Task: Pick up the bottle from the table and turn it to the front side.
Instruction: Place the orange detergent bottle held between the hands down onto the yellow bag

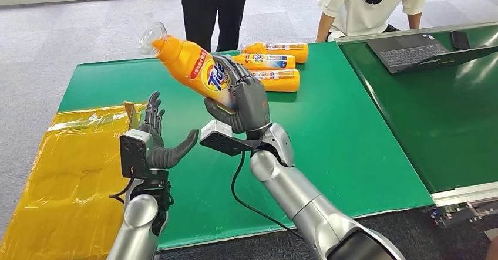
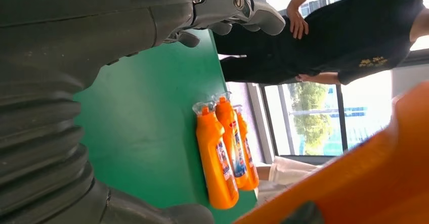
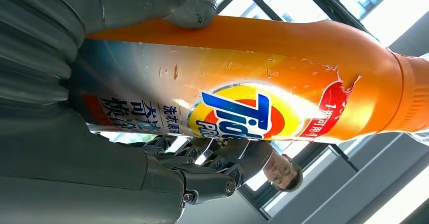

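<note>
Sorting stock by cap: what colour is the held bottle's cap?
Clear, see-through cap on the orange bottle; head view shows it best.

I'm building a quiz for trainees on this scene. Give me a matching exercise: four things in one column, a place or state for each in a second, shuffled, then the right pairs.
Things:
1. held bottle
2. left hand
3. three spare bottles
4. laptop

States:
A. open, holding nothing
B. lying side by side at the table's far edge
C. lifted off the green table, tilted, in the right hand
D. on the neighbouring table, lid open

Pairs: 1-C, 2-A, 3-B, 4-D
</note>
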`<state>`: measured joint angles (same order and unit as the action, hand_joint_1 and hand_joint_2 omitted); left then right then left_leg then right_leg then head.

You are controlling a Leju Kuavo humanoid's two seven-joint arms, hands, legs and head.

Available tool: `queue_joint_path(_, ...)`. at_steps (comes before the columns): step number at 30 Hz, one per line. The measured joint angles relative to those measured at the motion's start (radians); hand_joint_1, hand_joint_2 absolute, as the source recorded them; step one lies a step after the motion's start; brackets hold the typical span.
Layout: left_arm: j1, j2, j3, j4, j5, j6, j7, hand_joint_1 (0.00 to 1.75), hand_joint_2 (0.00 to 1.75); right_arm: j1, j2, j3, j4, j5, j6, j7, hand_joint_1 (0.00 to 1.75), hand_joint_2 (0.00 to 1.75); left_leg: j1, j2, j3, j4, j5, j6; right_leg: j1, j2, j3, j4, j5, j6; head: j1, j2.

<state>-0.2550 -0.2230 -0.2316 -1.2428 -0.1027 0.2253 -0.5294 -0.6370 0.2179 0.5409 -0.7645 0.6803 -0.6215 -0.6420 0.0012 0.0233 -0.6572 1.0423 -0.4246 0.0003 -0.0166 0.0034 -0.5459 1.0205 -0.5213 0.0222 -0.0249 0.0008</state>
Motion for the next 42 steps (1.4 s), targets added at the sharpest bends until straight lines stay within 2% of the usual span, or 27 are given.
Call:
queue_joint_path(11, -0.007, -0.002, -0.019, -0.001, 0.014, -0.006, 0.003, 0.0, 1.75, 0.008, 0.006, -0.008, 0.036, -0.012, -0.005, -0.013, 1.75, 1.75, 0.0, 0.0, 0.0, 0.0, 0.0, 0.0, 0.0, 0.0, 0.0, 0.0, 0.0, 0.0, 0.0, 0.0)
queue_joint_path(17, -0.006, -0.002, -0.035, -0.035, 0.084, -0.055, 0.001, 0.0, 1.75, 0.029, 0.01, -0.013, 0.056, -0.046, -0.005, -0.046, 1.75, 1.75, 0.0, 0.0, 0.0, 0.0, 0.0, 0.0, 0.0, 0.0, 0.0, 0.0, 0.0, 0.0, 0.0, 0.0)
queue_joint_path(26, 0.001, 0.003, -0.07, -0.143, 0.166, -0.131, 0.024, 0.0, 1.75, 0.081, 0.01, -0.014, 0.098, -0.086, -0.013, -0.05, 1.75, 1.75, 0.0, 0.0, -0.001, 0.0, 0.0, 0.0, 0.0, 0.0, 0.0, 0.0, 0.0, 0.0, 0.0, 0.0)
queue_joint_path(42, -0.005, 0.004, -0.084, -0.146, 0.187, -0.138, 0.025, 0.0, 1.75, 0.09, 0.051, -0.009, 0.137, -0.064, -0.041, -0.05, 1.75, 1.75, 0.0, 0.0, -0.001, 0.0, 0.0, 0.0, 0.0, 0.0, -0.001, 0.0, -0.001, -0.001, 0.0, 0.0)
